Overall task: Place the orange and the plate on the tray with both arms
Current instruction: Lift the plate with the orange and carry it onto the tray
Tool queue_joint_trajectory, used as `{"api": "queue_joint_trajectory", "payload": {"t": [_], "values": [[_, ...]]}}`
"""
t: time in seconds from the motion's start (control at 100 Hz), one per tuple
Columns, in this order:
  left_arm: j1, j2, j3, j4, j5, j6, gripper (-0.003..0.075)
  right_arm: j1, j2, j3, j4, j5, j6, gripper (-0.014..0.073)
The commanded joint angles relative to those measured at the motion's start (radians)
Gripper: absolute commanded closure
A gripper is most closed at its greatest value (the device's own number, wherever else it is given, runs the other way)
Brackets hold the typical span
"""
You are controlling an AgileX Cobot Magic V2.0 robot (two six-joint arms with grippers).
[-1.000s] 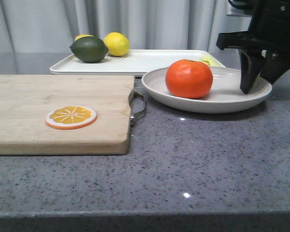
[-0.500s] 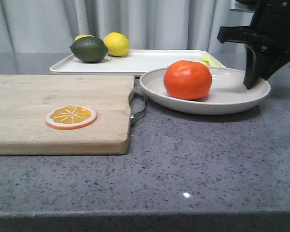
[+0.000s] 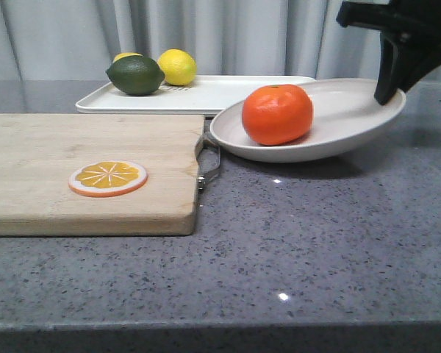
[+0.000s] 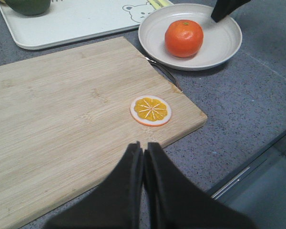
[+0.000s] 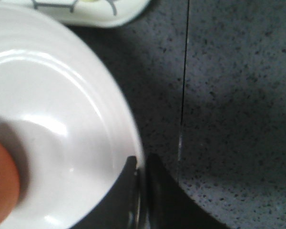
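The whole round orange sits in the wide shallow plate, right of the wooden cutting board; the rectangular tray lies behind.

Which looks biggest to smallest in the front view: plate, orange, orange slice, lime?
1. plate, widest by far
2. orange slice and orange: similar width, and the slice sits nearer the camera, so unranked
3. lime, smallest, though it is farthest back
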Motion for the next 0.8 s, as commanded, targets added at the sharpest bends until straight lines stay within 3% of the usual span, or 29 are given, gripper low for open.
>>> {"api": "queue_joint_trajectory", "payload": {"t": [0.0,0.32,0.55,0.79], "values": [[0.001,0.007,-0.024,-0.010,-0.069,-0.008,0.0741,-0.007,-0.063,-0.099,0.016,0.022,-0.015,0.0659],[0.001,0.007,-0.024,-0.011,-0.069,-0.008,0.0741,-0.007,-0.012,-0.306,0.097,0.068,-0.016,0.0659],[0.001,0.007,-0.024,-0.011,-0.069,-0.008,0.0741,-0.007,0.137,-0.460,0.253,0.099,-0.060,0.0659],[0.001,0.007,-0.024,-0.011,-0.079,-0.008,0.0741,-0.007,0.330,-0.708,0.272,0.178,-0.060,0.0659]]}}
